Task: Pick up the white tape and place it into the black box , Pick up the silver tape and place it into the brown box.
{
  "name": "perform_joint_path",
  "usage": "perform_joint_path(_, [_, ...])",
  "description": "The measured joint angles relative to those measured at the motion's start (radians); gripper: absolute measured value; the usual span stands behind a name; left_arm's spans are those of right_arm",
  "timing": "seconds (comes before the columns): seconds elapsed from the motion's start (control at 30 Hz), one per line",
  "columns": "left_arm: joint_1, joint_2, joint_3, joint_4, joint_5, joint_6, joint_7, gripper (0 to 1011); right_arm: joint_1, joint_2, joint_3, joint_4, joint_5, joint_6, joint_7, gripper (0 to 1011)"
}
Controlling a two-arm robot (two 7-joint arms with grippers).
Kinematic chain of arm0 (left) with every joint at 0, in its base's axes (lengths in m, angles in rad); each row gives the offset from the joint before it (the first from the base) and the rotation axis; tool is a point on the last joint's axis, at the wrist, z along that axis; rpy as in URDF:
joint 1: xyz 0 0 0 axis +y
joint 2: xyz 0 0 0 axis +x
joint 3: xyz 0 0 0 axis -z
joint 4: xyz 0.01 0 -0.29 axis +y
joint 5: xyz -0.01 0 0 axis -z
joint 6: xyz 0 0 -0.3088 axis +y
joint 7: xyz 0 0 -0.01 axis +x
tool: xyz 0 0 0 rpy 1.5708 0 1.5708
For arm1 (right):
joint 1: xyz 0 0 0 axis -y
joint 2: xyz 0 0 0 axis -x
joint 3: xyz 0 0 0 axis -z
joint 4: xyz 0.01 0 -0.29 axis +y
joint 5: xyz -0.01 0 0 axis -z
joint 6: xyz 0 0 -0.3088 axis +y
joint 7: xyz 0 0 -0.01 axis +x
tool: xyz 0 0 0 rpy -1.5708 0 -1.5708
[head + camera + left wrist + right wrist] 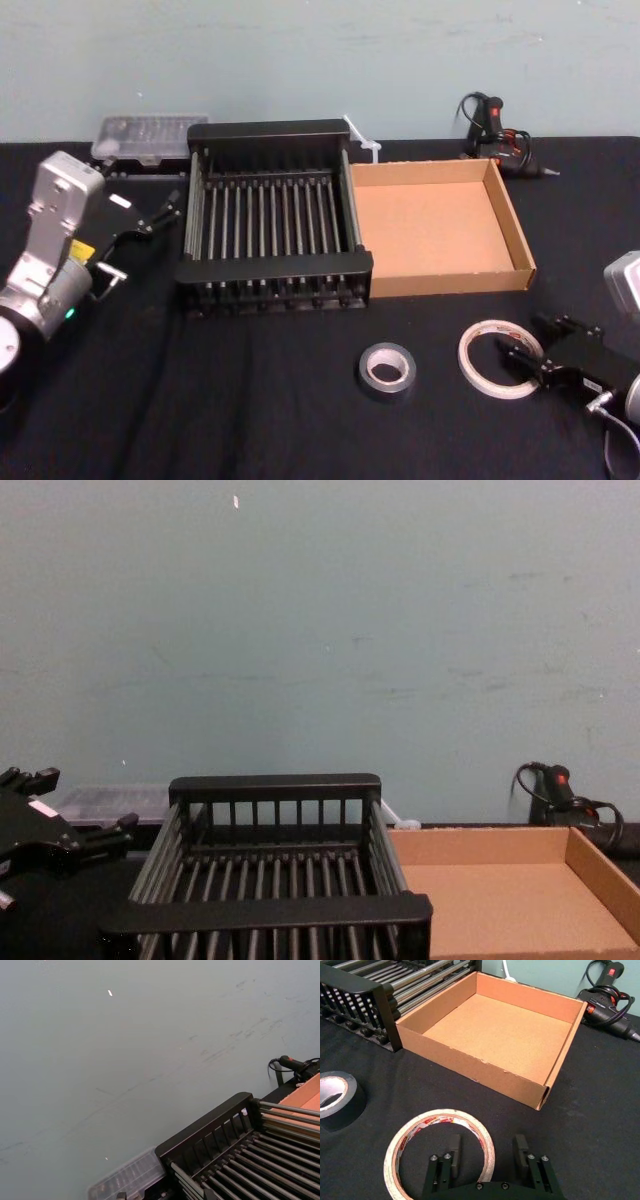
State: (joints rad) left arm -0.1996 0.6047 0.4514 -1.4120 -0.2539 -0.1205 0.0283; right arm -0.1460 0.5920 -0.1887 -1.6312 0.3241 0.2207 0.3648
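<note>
An edge cuts off the silver tape (350, 1110); the right gripper (487, 1141) covers part of the white tape (440, 1114).

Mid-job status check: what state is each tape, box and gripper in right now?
white tape: lying flat on the table, not in a box.
silver tape: lying flat on the table, untouched.
black box: upright, empty.
brown box: upright, empty.
right gripper: fingers open, one inside the white tape's ring, one outside.
left gripper: fingers open, holding nothing, left of the black box.
</note>
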Motion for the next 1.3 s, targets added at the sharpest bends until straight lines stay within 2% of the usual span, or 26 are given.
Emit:
perform_joint_path(0.03, [0.000, 0.000, 0.000, 0.000, 0.000, 0.000, 0.000, 1001, 0.000, 0.000, 0.000, 0.000, 0.000, 0.000, 0.000, 704])
perform_joint_path(0.13, [0.000, 0.000, 0.000, 0.000, 0.000, 0.000, 0.000, 1001, 0.000, 0.000, 0.000, 0.000, 0.000, 0.000, 0.000, 575])
perform_joint_path(0.23, [0.000, 0.000, 0.000, 0.000, 0.000, 0.000, 0.000, 1001, 0.000, 0.000, 0.000, 0.000, 0.000, -0.001, 0.000, 503])
perform_joint_path(0.4, [0.000, 0.000, 0.000, 0.000, 0.000, 0.000, 0.000, 1001, 0.000, 0.000, 0.000, 0.000, 0.000, -0.001, 0.000, 311])
perform_joint_path(0.53, [0.000, 0.000, 0.000, 0.000, 0.000, 0.000, 0.000, 1001, 0.000, 0.000, 0.000, 0.000, 0.000, -0.001, 0.000, 214])
perform_joint_path(0.57, [0.000, 0.000, 0.000, 0.000, 0.000, 0.000, 0.000, 1001, 0.000, 0.000, 0.000, 0.000, 0.000, -0.001, 0.000, 158])
perform_joint_path(0.67, [0.000, 0.000, 0.000, 0.000, 0.000, 0.000, 0.000, 1001, 0.000, 0.000, 0.000, 0.000, 0.000, -0.001, 0.000, 101])
perform_joint_path(1.17, [0.000, 0.000, 0.000, 0.000, 0.000, 0.000, 0.000, 1002, 0.000, 0.000, 0.000, 0.000, 0.000, -0.001, 0.000, 94])
perform_joint_path(1.3, [0.000, 0.000, 0.000, 0.000, 0.000, 0.000, 0.000, 1001, -0.007, 0.007, 0.002, -0.010, 0.000, -0.020, 0.015, 95])
